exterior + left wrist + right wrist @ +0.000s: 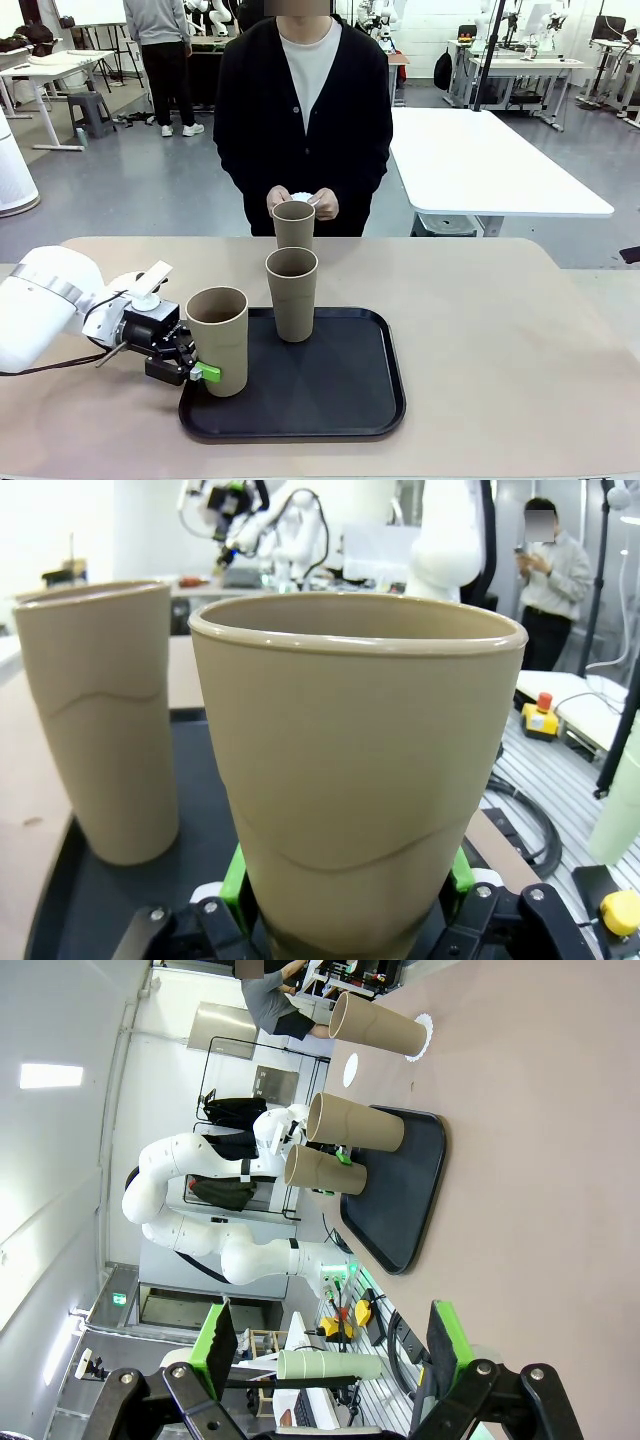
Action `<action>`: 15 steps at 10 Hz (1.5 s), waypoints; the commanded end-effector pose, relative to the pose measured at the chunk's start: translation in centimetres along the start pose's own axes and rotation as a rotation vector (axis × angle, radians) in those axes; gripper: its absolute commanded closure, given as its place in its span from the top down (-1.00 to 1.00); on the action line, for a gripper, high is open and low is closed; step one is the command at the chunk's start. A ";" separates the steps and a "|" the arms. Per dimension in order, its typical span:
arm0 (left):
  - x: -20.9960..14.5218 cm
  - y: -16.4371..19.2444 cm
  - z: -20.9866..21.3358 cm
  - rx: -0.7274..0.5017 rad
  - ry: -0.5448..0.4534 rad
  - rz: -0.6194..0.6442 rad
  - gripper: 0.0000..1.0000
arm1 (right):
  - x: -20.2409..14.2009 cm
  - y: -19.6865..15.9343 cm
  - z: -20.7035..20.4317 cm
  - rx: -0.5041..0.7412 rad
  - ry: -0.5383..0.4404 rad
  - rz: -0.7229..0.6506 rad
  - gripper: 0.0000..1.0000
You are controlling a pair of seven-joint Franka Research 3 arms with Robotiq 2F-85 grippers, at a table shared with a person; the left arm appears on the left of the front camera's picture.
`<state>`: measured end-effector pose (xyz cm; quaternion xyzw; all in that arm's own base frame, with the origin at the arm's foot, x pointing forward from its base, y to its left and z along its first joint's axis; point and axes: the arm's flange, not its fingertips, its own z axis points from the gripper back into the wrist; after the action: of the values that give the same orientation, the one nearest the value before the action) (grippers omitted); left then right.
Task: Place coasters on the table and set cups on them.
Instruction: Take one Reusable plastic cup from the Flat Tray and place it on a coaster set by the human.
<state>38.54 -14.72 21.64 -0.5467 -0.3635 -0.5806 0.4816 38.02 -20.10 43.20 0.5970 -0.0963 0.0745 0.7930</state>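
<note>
Clamping low on the nearest cup (218, 340) at the front-left corner of the tray (350, 400), the left gripper (205, 373) is probably preparing to lift it out; a second cup (292, 293) is standing mid-tray, a third cup (294, 225) is sitting on a coaster (425, 1035) by the person's hands (325, 207); the right gripper (330, 1345) is hanging open, empty

**Room right of the tray**

The tray's (350, 385) right half is bare, and so is the table (500, 340) right of it. The near-left cup (218, 335), with the left gripper (206, 372) clamped on it, and the far-edge cup (291, 295) block its left; a third cup (293, 226) stands beyond.
</note>
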 end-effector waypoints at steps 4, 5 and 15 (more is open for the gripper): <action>8.1 -3.4 1.4 0.007 0.025 -0.020 -1.00 | 0.2 0.1 0.3 0.007 0.005 0.001 1.00; 10.7 -3.8 2.3 0.027 0.030 -0.035 -1.00 | 0.2 0.1 0.3 0.007 0.005 0.001 1.00; 16.7 -4.9 4.1 0.076 0.037 0.004 0.67 | 0.2 0.1 0.3 0.007 0.005 0.001 1.00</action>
<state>36.03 -12.17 39.11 -0.5184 -0.3746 -0.5753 0.5098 38.02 -20.09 43.18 0.5971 -0.0961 0.0744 0.7929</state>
